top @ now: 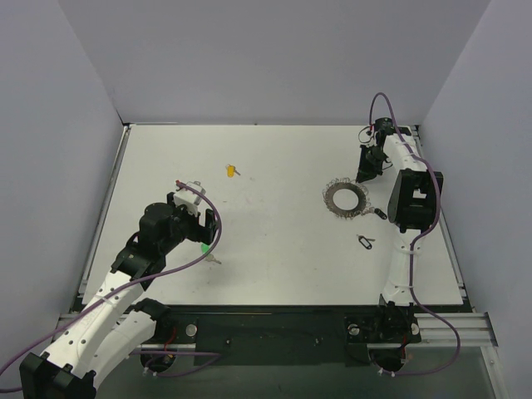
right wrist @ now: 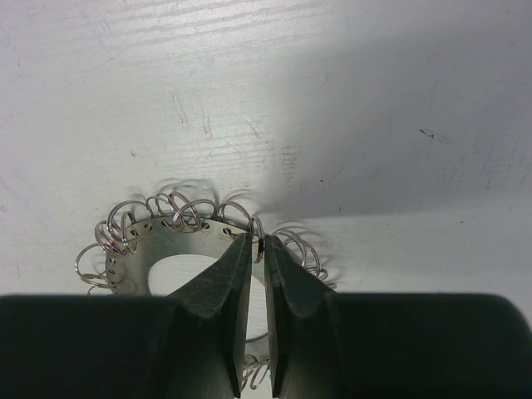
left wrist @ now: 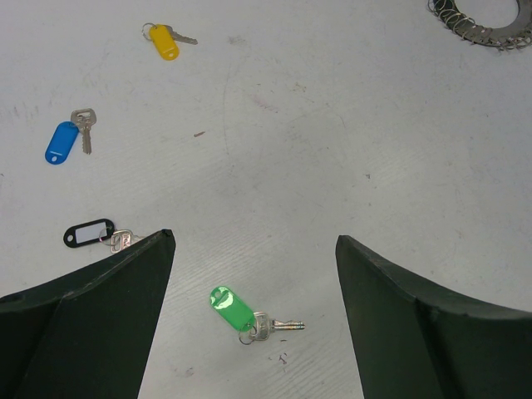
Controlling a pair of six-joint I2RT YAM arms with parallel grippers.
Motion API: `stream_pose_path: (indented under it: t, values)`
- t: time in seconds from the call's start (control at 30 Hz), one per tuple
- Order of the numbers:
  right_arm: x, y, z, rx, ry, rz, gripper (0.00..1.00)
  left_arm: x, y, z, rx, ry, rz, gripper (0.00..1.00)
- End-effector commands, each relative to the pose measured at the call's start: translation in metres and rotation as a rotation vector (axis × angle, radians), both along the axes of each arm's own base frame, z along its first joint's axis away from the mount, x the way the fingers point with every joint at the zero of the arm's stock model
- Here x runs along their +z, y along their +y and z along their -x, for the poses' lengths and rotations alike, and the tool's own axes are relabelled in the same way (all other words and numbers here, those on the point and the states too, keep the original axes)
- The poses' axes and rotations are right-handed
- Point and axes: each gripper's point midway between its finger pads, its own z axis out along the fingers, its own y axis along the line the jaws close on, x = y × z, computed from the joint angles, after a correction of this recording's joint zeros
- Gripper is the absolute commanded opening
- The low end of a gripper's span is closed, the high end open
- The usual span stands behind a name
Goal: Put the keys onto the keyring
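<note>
The keyring is a flat silver ring edged with small wire loops, lying right of centre on the table. My right gripper is slightly open at the keyring, its fingers astride the rim. A green-tagged key lies flat on the table well below the wide-apart fingers of my open left gripper, touching neither finger. In the top view that green key sits just below the left gripper. A yellow-tagged key, a blue-tagged key and a black-tagged key lie loose farther off.
The white table is walled on three sides. The yellow key lies left of centre. A small dark item rests below the keyring near the right arm. The keyring's edge shows in the left wrist view's top right corner.
</note>
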Motion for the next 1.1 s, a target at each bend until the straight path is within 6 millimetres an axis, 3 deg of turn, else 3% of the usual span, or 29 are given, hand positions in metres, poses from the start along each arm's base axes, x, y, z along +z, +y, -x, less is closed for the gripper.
stream_pose_path:
  t: [0.0,1.07]
  values:
    - [0.0082,0.0019,0.0098,0.001,0.023,-0.005,0.09,0.0102,-0.0021,-0.0048,-0.009,-0.044,0.015,0.89]
    - [0.0006,0.0021,0.0134,0.001,0.048,-0.007,0.09,0.0098,-0.0017,-0.0051,-0.008,-0.043,0.013,0.89]
